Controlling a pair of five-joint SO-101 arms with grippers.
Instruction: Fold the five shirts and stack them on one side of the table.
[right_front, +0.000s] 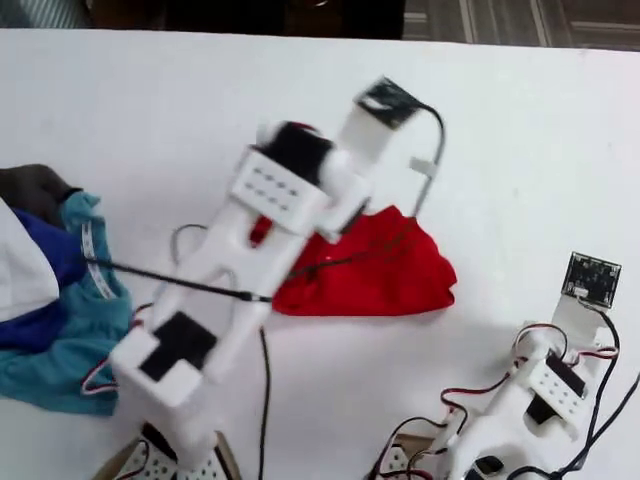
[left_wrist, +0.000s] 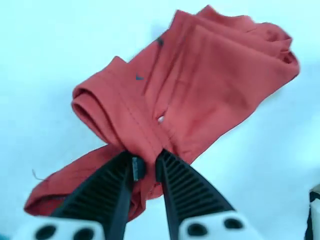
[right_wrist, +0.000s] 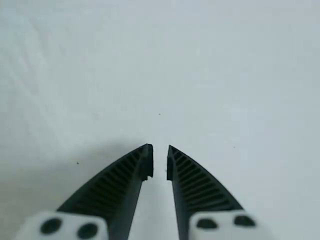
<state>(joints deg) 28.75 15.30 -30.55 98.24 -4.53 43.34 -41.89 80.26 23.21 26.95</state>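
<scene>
— Red shirt (right_front: 385, 270): where was it located?

— It was located near the middle of the white table (right_front: 500, 130), bunched and partly folded. In the high view, part of it was covered by the left arm (right_front: 250, 230), which was stretched out across it.

— How was the grip established?

— From above, the contact point lay under the arm's white housing. The grip was resolved in the left wrist view. The left gripper (left_wrist: 145, 162) was clamped on a ridge of the red shirt (left_wrist: 215, 75), with cloth pinched between the ribbed black tips. The rest of the garment was spread beyond them on the table (left_wrist: 50, 40).

— What was supplied by the high view and not by the wrist views?

— The other four shirts were recorded in a heap at the table's left edge, well apart from the red shirt. A teal shirt (right_front: 70, 350) was spread lowest, a blue shirt (right_front: 50, 255) lay on it, a white shirt (right_front: 15, 270) lay at the very edge, and a dark shirt (right_front: 35, 188) lay behind them. The right arm (right_front: 530, 400) was folded back at the near right corner, away from all cloth.

— What was the state of the right gripper?

— In the right wrist view, the right gripper (right_wrist: 160, 160) was seen with its tips drawn almost together, leaving a narrow slit. Nothing was held, and bare table (right_wrist: 160, 60) lay below.
</scene>
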